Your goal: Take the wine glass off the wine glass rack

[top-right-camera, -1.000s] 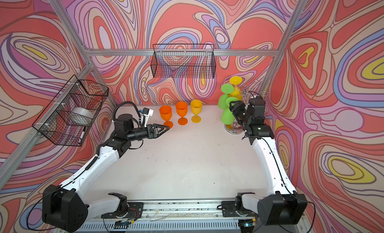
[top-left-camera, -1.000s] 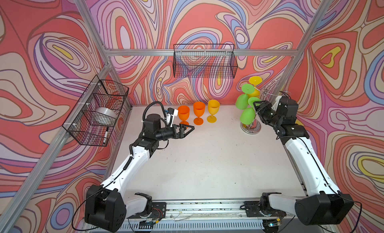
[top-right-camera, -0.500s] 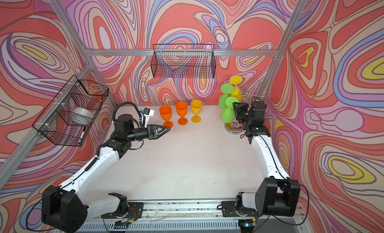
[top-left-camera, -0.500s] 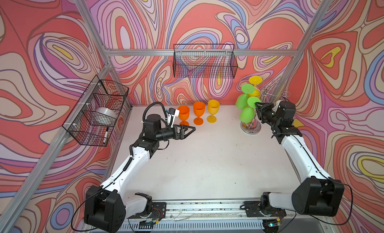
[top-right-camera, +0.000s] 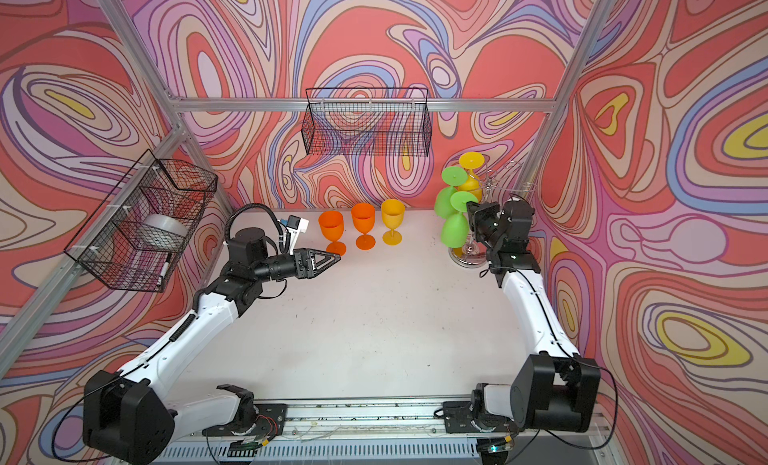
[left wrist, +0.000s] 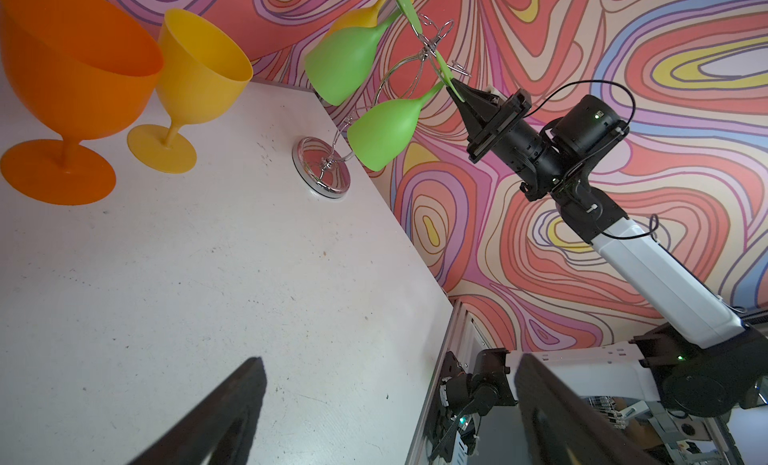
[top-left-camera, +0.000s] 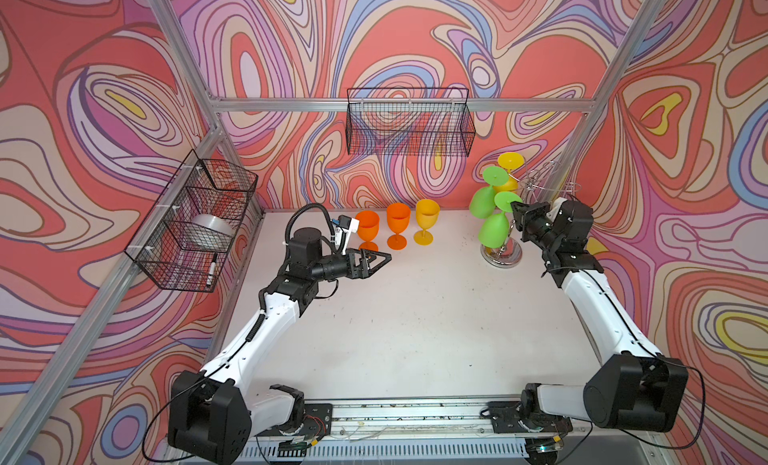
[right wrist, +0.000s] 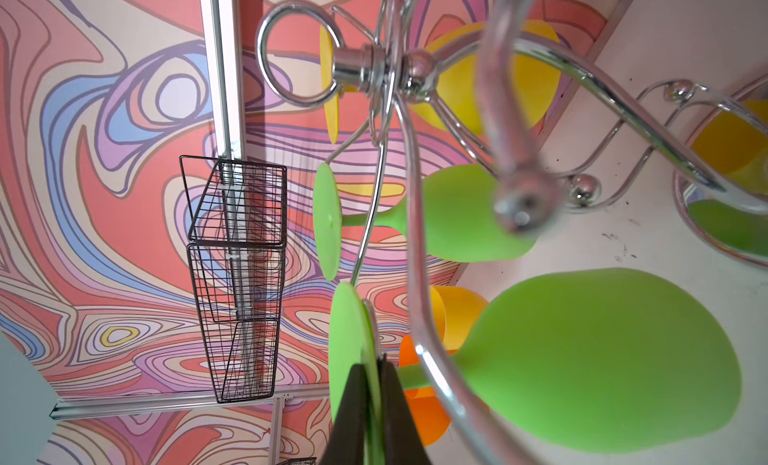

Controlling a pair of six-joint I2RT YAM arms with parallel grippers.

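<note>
A white desk [top-left-camera: 415,326] sits inside walls of swirling red, pink and blue, and the wine glass rack [top-left-camera: 503,257] stands at its far right corner. The right pincer [right wrist: 371,373] is pressed together on the flat foot of the lower green wine glass [top-left-camera: 492,231], which hangs bowl-down from one of the chrome loops, close beside a second green glass [top-left-camera: 480,203] and a yellow glass [top-left-camera: 513,160]. The left pincer [top-left-camera: 386,257] hovers spread and empty by the three upright glasses [top-left-camera: 397,220] at the back of the desk. The hold is only on the thin edge of the foot, so the glass may twist or slip as it is drawn out. If the pull does not follow the loop's open end, the foot will likely catch on the wire and drag or tip the rack, shaking its neighbours loose, since nothing steadies the base.
</note>
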